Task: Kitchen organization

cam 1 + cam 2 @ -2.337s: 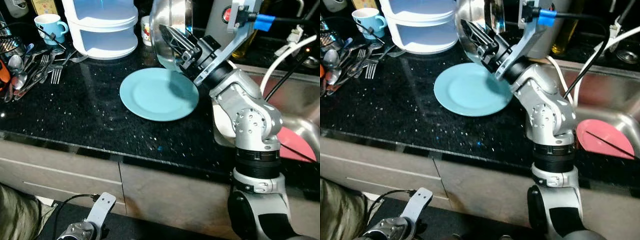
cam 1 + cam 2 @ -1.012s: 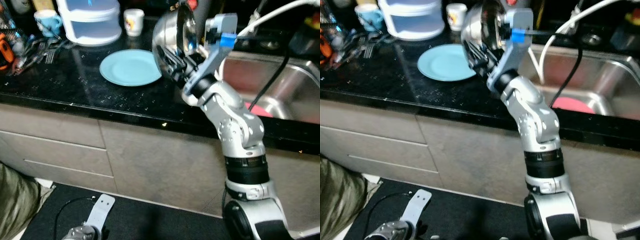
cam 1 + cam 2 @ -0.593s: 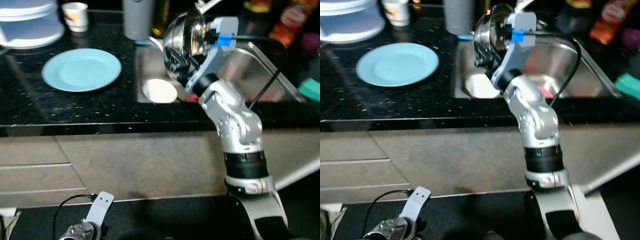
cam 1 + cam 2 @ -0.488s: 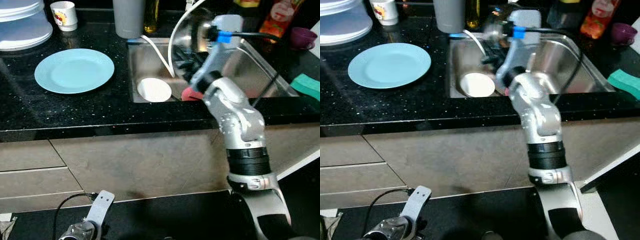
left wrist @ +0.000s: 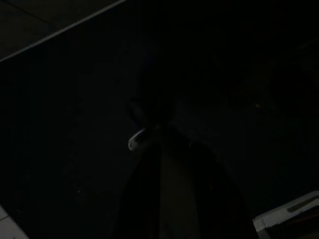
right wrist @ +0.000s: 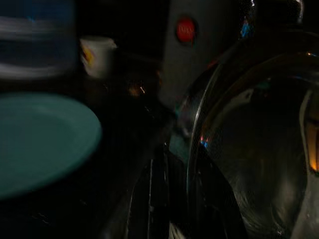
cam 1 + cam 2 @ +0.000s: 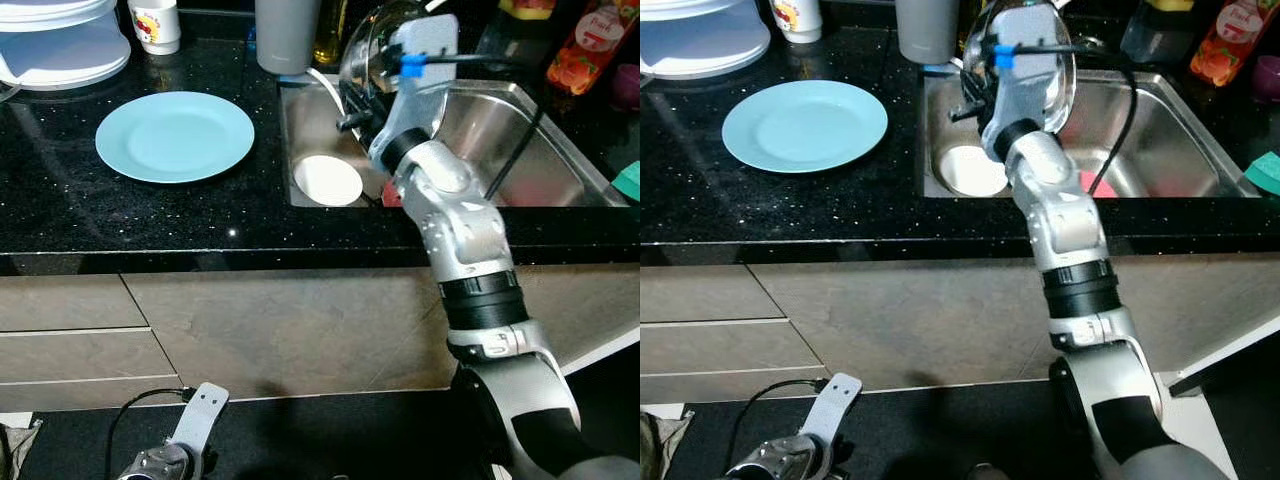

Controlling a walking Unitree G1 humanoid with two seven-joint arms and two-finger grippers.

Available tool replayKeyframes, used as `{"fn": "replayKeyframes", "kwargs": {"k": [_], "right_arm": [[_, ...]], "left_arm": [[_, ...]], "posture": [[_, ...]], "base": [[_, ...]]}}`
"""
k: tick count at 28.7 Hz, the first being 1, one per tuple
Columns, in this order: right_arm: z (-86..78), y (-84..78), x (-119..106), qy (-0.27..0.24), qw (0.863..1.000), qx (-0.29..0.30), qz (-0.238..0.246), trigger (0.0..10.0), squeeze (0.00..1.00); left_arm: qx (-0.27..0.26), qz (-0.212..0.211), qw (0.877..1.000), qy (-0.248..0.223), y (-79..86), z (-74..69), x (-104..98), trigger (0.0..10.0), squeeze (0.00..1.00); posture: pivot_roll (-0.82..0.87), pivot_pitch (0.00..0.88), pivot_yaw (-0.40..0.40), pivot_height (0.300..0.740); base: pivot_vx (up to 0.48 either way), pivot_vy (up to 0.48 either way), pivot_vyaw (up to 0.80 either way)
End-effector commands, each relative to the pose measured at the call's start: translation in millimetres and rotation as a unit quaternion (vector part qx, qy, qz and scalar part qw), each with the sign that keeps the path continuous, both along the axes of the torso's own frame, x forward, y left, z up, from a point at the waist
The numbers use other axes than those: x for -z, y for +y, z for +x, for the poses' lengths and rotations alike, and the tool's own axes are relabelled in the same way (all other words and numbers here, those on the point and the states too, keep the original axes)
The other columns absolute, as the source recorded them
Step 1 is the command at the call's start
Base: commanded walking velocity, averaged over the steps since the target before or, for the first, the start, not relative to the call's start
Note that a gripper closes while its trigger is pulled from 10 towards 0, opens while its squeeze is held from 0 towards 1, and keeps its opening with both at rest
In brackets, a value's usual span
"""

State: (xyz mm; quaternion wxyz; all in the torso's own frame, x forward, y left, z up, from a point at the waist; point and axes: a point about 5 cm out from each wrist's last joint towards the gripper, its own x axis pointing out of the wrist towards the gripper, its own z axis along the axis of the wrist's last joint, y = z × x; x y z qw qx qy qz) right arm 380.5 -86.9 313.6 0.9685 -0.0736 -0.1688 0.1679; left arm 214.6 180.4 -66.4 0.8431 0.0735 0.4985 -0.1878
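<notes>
The steel bowl, clamped by the right gripper, now hangs over the sink, blue plate left behind.

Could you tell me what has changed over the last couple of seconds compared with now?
The right gripper, still shut on the rim of the shiny steel bowl, has carried it from above the round light-blue plate to over the steel sink. The plate stayed on the black counter. The left arm still hangs idle.
</notes>
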Motion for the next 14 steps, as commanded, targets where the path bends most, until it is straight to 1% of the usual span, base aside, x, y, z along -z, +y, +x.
{"fn": "replayKeyframes", "kwargs": {"k": [1,2,3,6,8,9,11,14], "right_arm": [[5.3,-4.5,-2,-0.017,0.997,0.044,-0.06,10.0,0.0],[14.8,-13.9,5,-0.002,0.989,0.088,-0.118,10.0,0.0],[17.3,-17.6,6,0.005,0.987,0.097,-0.127,10.0,0.0],[19.1,-20.4,6,0.012,0.986,0.1,-0.129,10.0,0.0],[21.5,-26.7,5,0.019,0.984,0.108,-0.139,10.0,0.0],[21.5,-26.7,5,0.019,0.984,0.108,-0.139,10.0,0.0],[23.8,-31.1,7,0.034,0.983,0.11,-0.143,10.0,0.0],[25.3,-32.5,9,0.041,0.982,0.109,-0.146,10.0,0.0]], "left_arm": [[0.006,-0.005,1.0,0.025,-2.2,-10.0,6,10.0,0.0],[0.012,-0.008,1.0,0.028,-3.3,-10.6,6,10.0,0.0],[0.014,-0.008,0.999,0.029,-3.8,-10.9,6,10.0,0.0],[0.015,-0.009,0.999,0.029,-4.0,-11.1,6,10.0,0.0],[0.017,-0.011,0.999,0.031,-4.7,-11.8,7,10.0,0.0],[0.017,-0.011,0.999,0.031,-4.7,-11.8,7,10.0,0.0],[0.019,-0.013,0.999,0.033,-5.1,-12.8,7,10.0,0.0],[0.02,-0.015,0.999,0.035,-5.2,-13.7,7,10.0,0.0]], "posture": [[0.03,0.148,-0.063,0.74],[0.03,0.16,-0.065,0.74],[0.03,0.168,-0.066,0.74],[0.03,0.168,-0.066,0.74],[0.03,0.182,-0.07,0.74],[0.03,0.182,-0.07,0.74],[0.03,0.196,-0.071,0.74],[0.02,0.207,-0.068,0.74]], "base": [[0.0,0.0,0.0],[0.0,0.0,0.0],[0.0,0.0,0.0],[0.0,0.0,0.0],[0.0,0.0,0.0],[0.0,0.0,0.0],[0.0,0.0,-0.78],[0.0,0.0,-0.8]]}}
